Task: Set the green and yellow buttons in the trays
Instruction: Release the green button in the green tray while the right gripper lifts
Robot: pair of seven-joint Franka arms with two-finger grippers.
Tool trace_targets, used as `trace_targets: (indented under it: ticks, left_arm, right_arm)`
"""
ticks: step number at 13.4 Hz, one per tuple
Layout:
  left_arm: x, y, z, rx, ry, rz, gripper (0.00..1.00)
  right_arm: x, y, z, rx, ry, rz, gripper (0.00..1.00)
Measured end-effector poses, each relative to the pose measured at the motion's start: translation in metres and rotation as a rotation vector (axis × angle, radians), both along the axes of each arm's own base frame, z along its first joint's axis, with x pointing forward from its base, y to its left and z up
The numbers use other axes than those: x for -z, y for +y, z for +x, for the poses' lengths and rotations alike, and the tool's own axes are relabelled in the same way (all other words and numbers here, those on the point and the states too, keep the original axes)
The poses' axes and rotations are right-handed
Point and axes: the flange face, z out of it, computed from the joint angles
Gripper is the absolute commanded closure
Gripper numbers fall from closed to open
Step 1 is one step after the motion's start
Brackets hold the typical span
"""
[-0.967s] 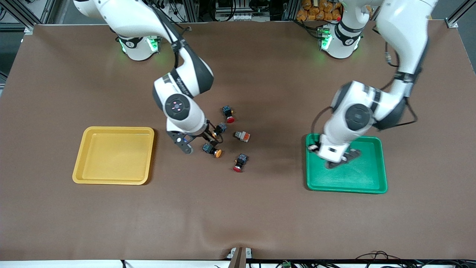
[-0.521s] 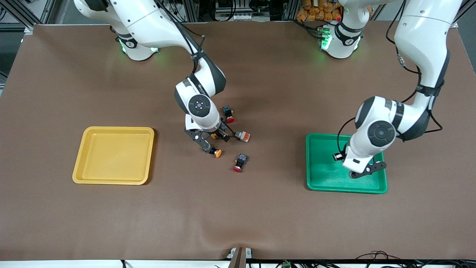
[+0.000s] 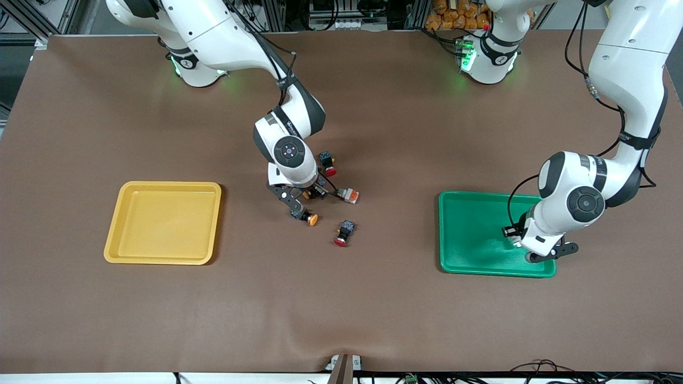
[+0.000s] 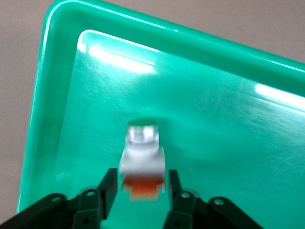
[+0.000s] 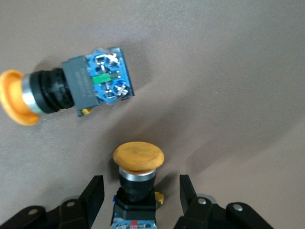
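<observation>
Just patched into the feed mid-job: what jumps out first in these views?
The two bright trays, one toward each arm's end of the table: the yellow tray bare, the green tray under the left gripper, where a green-capped button sits just ahead of its fingers. Mid-table, the right gripper straddles a yellow-capped button amid a cluster of loose switches, including a red-capped one.

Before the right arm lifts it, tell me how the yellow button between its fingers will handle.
The yellow button looks rigid and probably light. Its round cap could let it roll if nudged. The right tool straddles the dark body, whose flat sides should grip steadily.
</observation>
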Motion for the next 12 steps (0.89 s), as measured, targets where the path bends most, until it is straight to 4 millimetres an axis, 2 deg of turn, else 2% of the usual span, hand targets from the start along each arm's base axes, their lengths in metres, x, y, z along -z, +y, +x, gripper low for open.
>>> trace_targets:
  ticks: [1,2,4,7,8,10,12]
  left_arm:
    - [-0.007,-0.002,0.001,0.016,-0.007,0.001,0.00]
    - [-0.018,-0.001,0.002,0.021,-0.011,0.007,0.00]
    - [-0.053,-0.007,0.003,0.034,-0.025,0.022,0.00]
    - [-0.115,-0.043,0.000,0.082,-0.047,0.036,0.00]
    - [-0.132,-0.058,-0.002,0.100,-0.042,0.037,0.00]
    - [-0.156,-0.092,-0.006,0.112,-0.033,0.015,0.00]
    - [-0.159,-0.130,-0.016,0.065,-0.013,-0.042,0.00]
  right_arm:
    - [0.003,-0.001,-0.001,-0.002,0.004,-0.006,0.91]
    - [0.005,-0.002,-0.001,-0.002,0.005,-0.010,1.00]
    - [0.004,-0.005,0.001,0.000,0.012,-0.018,1.00]
    - [-0.015,-0.018,0.006,-0.009,0.062,-0.048,1.00]
    - [-0.029,-0.028,0.011,-0.020,0.089,-0.057,1.00]
    - [-0.066,-0.062,0.028,-0.042,0.134,-0.054,1.00]
    - [-0.099,-0.111,0.050,-0.062,0.163,-0.032,1.00]
